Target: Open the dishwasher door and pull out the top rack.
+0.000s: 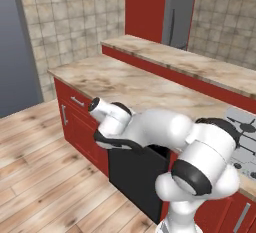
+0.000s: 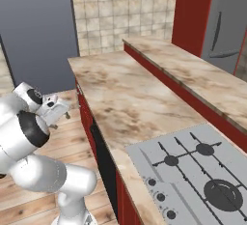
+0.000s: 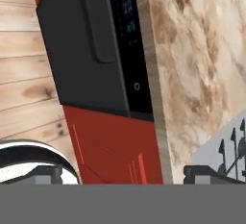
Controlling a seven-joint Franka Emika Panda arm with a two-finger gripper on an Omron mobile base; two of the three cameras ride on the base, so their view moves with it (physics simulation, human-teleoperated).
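The dishwasher door [image 3: 77, 59] is a flat black panel, shut flush under the counter edge. Its bar handle [image 3: 98, 21] and dark control strip [image 3: 129, 40] run along its top. The door [image 1: 137, 177] sits partly behind my white arm in the left base view and appears as a thin dark strip [image 2: 102, 154] below the counter in the right base view. My gripper [image 3: 126, 174] hovers above and in front of the door, open wide, with nothing between its fingertips [image 3: 45, 174]. The hand [image 2: 59, 109] is out over the floor, apart from the door. The top rack is hidden behind the shut door.
A marble counter [image 1: 130, 82] tops the red cabinets [image 1: 75, 122] with silver handles. A grey cooktop [image 2: 193, 171] lies to the right of the dishwasher. A raised ledge [image 1: 200, 64] runs behind. The wooden floor [image 1: 40, 167] stretches out in front.
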